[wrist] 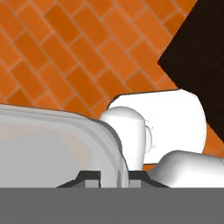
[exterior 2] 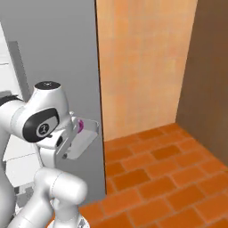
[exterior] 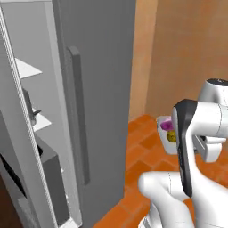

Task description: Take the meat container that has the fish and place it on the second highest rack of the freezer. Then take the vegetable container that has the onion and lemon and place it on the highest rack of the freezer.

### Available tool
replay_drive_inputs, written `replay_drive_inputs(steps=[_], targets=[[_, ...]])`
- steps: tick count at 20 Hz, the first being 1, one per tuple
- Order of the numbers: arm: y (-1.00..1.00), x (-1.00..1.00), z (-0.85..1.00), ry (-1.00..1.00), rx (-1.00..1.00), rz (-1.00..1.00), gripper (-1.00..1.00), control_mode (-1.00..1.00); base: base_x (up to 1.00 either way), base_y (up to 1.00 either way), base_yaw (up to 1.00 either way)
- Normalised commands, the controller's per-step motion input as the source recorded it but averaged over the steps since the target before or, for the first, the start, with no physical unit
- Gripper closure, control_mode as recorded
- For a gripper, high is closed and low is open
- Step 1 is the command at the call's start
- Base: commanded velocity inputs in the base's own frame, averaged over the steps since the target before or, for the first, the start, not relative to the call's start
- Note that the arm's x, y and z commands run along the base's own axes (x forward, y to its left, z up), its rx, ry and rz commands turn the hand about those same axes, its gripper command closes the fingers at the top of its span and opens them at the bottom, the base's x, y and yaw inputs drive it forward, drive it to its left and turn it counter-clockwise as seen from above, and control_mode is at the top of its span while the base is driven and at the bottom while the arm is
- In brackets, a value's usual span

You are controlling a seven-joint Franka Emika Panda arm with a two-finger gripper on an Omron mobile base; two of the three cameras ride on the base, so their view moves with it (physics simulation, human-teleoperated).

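Observation:
My gripper (wrist: 114, 177) is shut on the rim of the vegetable container (wrist: 61, 140), a shallow grey metal tray held in the air above the floor, right of the closed grey door. The tray (exterior: 161, 125) carries the purple onion (exterior: 167, 126) and the yellow lemon (exterior: 171, 137). From the right, the tray (exterior 2: 87, 136) tilts and the onion (exterior 2: 80, 126) peeks out beside my hand. The freezer (exterior: 26, 133) stands open at far left with white racks (exterior: 26, 69). A dark shape (exterior: 30, 106) rests on a lower rack; I cannot tell whether it is the meat container. The fish is partly hidden.
The closed grey door next to the freezer, with its long vertical handle (exterior: 76, 116), stands between the tray and the racks. An orange wall (exterior 2: 142, 67) rises behind, a dark panel (exterior 2: 209, 75) at right. Orange brick floor (exterior 2: 164, 178) is free on the right.

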Motion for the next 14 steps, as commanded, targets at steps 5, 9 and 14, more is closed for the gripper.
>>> replay_drive_inputs(steps=[5, 9, 14], targets=[[0.00, 0.00, 0.00, 0.00, 0.00, 0.00, 1.00, 1.00, 0.17, -0.54, 0.78], [0.00, 0.00, 0.00, 0.00, 0.00, 0.00, 1.00, 1.00, 0.20, -0.41, 0.81], [0.00, 0.00, 0.00, 0.00, 0.00, 0.00, 1.00, 1.00, 0.24, -0.33, 0.83]])
